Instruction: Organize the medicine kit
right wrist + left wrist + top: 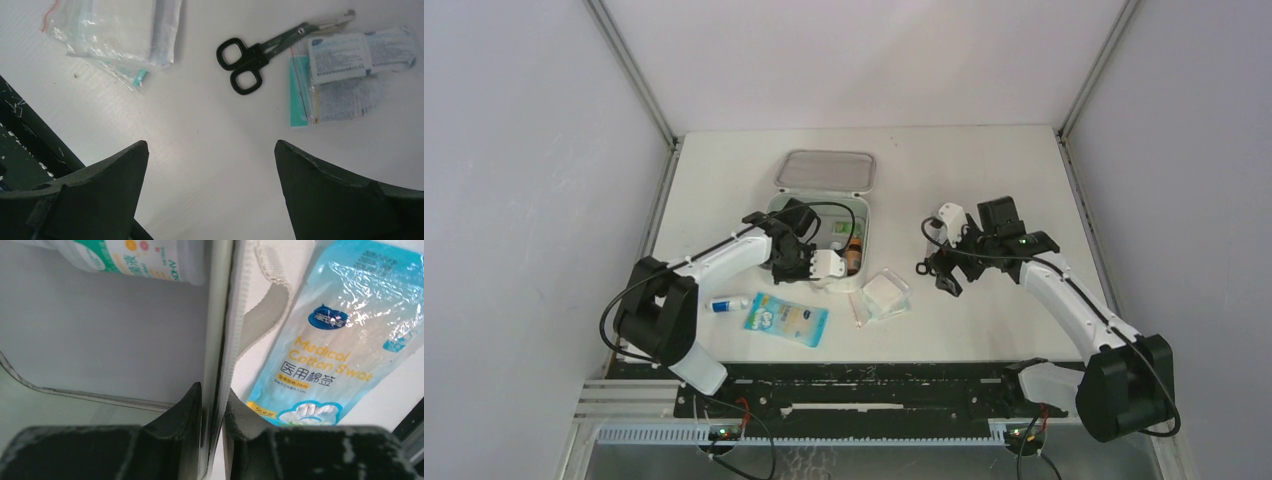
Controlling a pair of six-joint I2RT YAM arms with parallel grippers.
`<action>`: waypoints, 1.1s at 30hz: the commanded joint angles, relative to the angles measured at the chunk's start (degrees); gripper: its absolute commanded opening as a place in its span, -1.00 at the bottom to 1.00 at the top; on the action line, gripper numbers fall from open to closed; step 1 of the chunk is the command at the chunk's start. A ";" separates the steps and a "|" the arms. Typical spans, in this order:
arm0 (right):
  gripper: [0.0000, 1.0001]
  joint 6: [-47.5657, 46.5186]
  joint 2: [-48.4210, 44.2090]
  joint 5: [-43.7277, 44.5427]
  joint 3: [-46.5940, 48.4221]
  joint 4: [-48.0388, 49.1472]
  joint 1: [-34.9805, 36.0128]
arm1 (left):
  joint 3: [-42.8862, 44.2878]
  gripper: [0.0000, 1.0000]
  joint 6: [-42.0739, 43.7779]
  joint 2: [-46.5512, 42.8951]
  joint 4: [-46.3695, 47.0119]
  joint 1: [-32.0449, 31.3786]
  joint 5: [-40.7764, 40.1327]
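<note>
While the white, rounded-square soft medicine kit point(824, 172) lies open on the surface point(984, 180), grey mesh lid laid back, we see the left fingers point(192, 405) pinched on its thin zippered wall and the right fingers point(115, 170) spread wide, empty, near black-handled scissors point(255, 57).

White medicine kit point(826, 172) lies open; grey mesh lid folded back.

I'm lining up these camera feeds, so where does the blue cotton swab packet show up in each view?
Top external: the cotton swab packet lies lower centre-left, just below the medicine kit.
Left wrist: it fills the right half.
Right wrist: not in it.
Shared landmark: the medicine kit's near wall, beside the packet in both those views.
</note>
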 commanded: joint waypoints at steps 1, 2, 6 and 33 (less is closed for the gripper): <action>0.93 3.28 3.07 -2.62 2.58 6.49 3.11 | 1.97 -0.46 -5.70 -0.69 7.53 -0.21 0.32; 0.93 4.39 4.10 -2.69 2.66 7.88 3.94 | 1.70 -0.44 -6.84 -0.85 8.46 -0.19 0.63; 0.87 9.74 9.56 -3.80 3.43 12.91 7.00 | 0.67 -0.35 -10.15 -0.93 10.69 -0.14 1.07; 0.57 11.87 17.04 -8.17 9.81 14.24 6.17 | -8.50 0.64 -6.67 -22.86 -2.17 21.57 11.73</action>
